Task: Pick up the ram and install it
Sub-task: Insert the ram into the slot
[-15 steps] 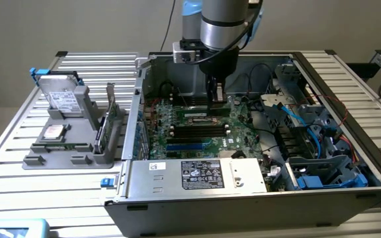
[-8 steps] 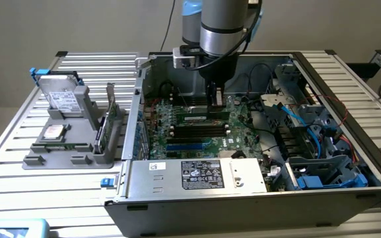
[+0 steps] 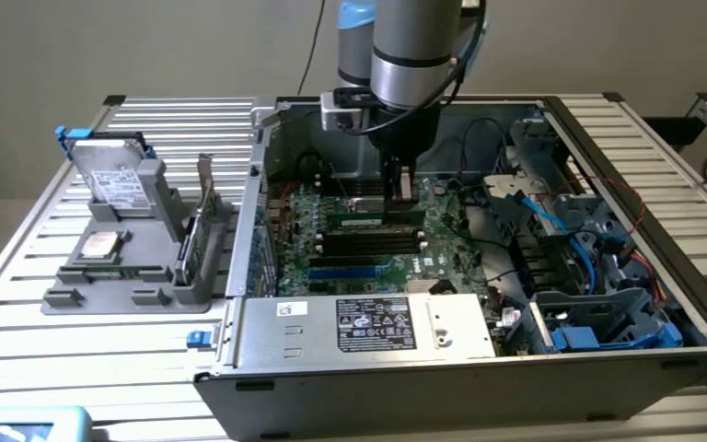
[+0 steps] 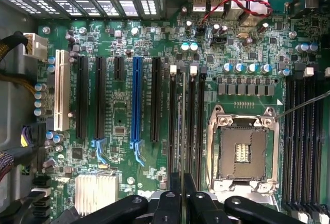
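Observation:
The ram is a thin green stick standing on edge over the black memory slots of the motherboard, inside the open computer case. My gripper reaches straight down into the case and is shut on the stick's upper edge. In the wrist view the ram appears edge-on as a thin line running along the slots, with my gripper clamped around its near end. I cannot tell whether the ram is pressed home in a slot.
The metal CPU socket lies beside the slots. A power supply fills the case's front, and blue cables and drive bays sit at the exterior view's right. Outside the case, a grey holder carries a hard drive and an upright green card.

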Controlling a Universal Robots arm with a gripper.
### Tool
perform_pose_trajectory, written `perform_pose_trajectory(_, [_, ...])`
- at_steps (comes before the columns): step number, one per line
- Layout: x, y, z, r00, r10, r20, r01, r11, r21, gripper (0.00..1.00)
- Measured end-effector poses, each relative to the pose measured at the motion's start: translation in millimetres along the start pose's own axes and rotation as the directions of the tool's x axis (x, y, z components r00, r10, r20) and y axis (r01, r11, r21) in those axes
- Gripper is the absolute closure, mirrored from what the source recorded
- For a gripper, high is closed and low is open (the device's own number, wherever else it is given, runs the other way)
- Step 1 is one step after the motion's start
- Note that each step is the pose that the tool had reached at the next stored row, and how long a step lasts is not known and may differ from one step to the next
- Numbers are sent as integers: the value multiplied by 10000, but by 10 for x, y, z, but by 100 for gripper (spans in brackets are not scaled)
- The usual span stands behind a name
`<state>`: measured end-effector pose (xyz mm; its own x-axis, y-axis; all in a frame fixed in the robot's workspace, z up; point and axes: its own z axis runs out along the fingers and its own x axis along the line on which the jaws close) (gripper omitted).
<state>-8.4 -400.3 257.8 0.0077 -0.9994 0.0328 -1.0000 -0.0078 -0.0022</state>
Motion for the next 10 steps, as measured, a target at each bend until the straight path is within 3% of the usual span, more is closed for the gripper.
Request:
perform_pose_trajectory(7, [0, 7, 16, 10000, -1, 16, 1, 10000, -10, 86])
perform_pose_trajectory(10, [4, 8, 28, 9999, 2, 120, -2, 10000, -9, 86])
